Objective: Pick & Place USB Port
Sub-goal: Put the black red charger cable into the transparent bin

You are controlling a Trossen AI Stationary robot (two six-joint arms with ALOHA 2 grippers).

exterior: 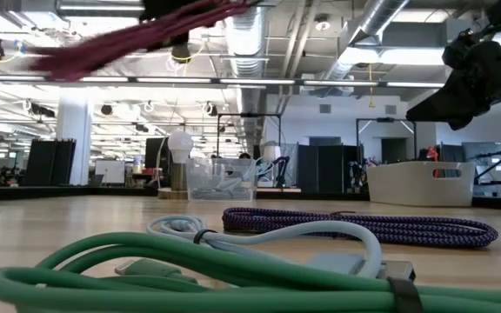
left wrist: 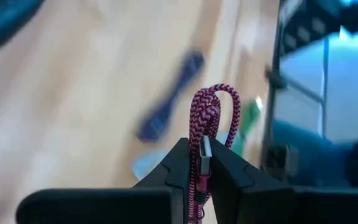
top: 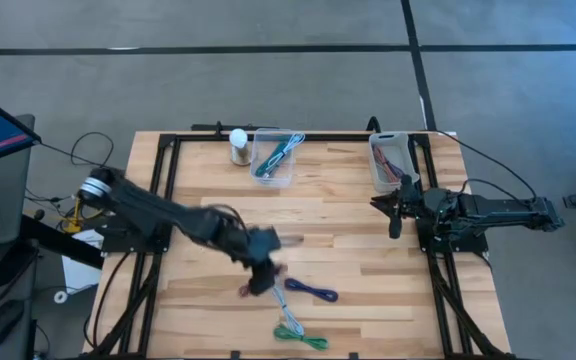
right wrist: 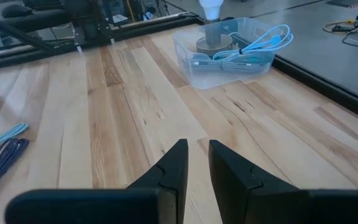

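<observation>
- Nearest, at the table's front edge, a green cable (top: 300, 337) lies coiled, with a purple braided cable (top: 312, 292) and a pale blue cable (exterior: 259, 233) just beyond it.
- Above these, the left gripper (left wrist: 197, 163) is clamped on a maroon braided USB cable (left wrist: 209, 124), whose loop sticks up between the fingers, off the wood.
- Farther right, the right gripper (right wrist: 197, 163) hovers over bare table, fingers slightly apart, holding nothing.
- Farthest, a clear bin (top: 275, 158) holds cables beside a bulb (top: 238, 138); a white bin (top: 388, 160) sits right.

Wooden table (top: 348, 240) holds 3 cables (top: 310, 292), 2 bins (top: 273, 158).
</observation>
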